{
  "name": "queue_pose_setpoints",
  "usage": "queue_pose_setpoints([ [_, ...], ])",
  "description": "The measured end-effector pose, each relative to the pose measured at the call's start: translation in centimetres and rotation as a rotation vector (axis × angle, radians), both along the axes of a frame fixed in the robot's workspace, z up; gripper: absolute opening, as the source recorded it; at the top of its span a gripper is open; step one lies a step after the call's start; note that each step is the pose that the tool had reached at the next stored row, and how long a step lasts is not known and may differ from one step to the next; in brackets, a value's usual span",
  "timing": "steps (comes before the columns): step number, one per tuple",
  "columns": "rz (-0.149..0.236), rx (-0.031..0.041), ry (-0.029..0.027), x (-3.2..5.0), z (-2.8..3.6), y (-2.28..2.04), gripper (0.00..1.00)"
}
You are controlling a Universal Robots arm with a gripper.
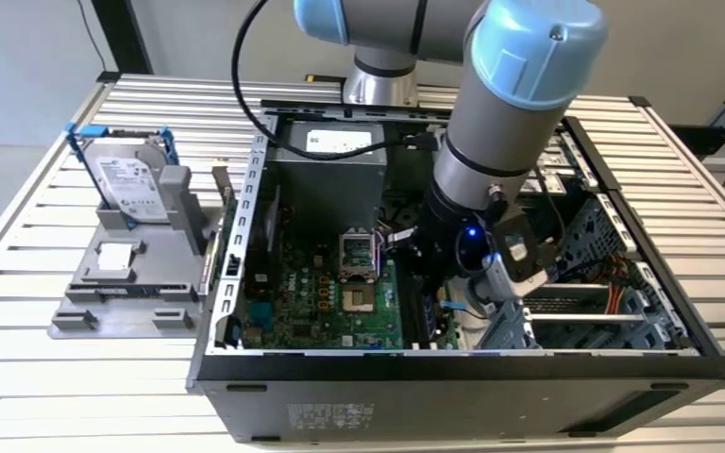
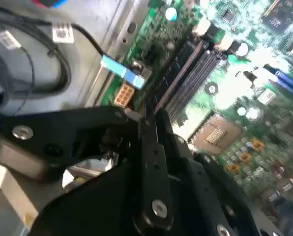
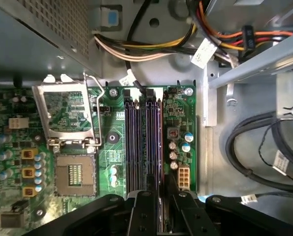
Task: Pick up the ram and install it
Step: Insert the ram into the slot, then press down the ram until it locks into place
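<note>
My gripper (image 1: 448, 283) is down inside the open computer case (image 1: 463, 366), over the long memory slots (image 3: 136, 142) of the green motherboard (image 3: 112, 137). In the first wrist view the gripper (image 3: 163, 209) straddles the slot nearest the board's edge. The ram (image 3: 160, 147), seen edge-on as a thin dark strip, runs along that slot and passes between the fingers. In the second wrist view the gripper (image 2: 145, 118) is shut on the same strip (image 2: 178, 78), which points along the slots. I cannot tell how deep the ram sits in the slot.
The open processor socket (image 3: 75, 172) with its raised metal frame lies beside the slots. Black cables (image 3: 254, 147) and a metal drive cage (image 1: 602, 236) crowd the other side. Outside the case, a silver hard drive (image 1: 129, 179) stands on a grey fixture (image 1: 124, 283).
</note>
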State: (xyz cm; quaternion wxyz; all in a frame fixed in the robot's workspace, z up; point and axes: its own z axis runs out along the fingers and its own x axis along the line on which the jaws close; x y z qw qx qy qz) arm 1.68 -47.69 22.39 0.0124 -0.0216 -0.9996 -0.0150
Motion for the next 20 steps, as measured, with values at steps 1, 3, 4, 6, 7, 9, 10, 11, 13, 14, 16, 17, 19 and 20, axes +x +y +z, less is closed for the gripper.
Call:
queue_pose_setpoints([
  [1, 0.000, -0.0002, 0.0001, 0.00, 0.46, 0.00, 1.00],
  [3, 0.000, -0.0002, 0.0001, 0.00, 1.35, 0.00, 1.00],
  [4, 0.000, -0.0004, 0.0001, 0.01, 1.63, 0.00, 1.00],
  [6, 0.000, 0.0000, 0.0000, -0.01, 1.65, 0.03, 1.00],
  [7, 0.000, -0.0001, 0.0000, -0.02, 1.66, 0.00, 1.00],
  [9, 0.000, 0.0002, 0.0001, -0.04, 1.66, -0.04, 0.00],
  [10, 0.000, 0.0003, 0.0001, -0.04, 1.66, -0.04, 0.00],
  [11, 0.000, 0.0006, 0.0000, -0.04, 1.66, -0.03, 0.00],
  [13, 0.000, 0.0011, 0.0000, -0.04, 1.65, -0.03, 0.00],
  [14, 0.000, 0.0012, 0.0000, -0.04, 1.66, -0.04, 0.00],
  [16, 0.000, 0.0016, 0.0000, -0.04, 1.65, -0.04, 0.00],
  [17, 0.000, 0.0017, 0.0000, -0.04, 1.66, -0.04, 0.00],
  [19, 0.000, 0.0021, 0.0001, -0.04, 1.66, -0.04, 0.00],
  [20, 0.000, 0.0023, 0.0000, -0.04, 1.66, -0.04, 0.00],
])
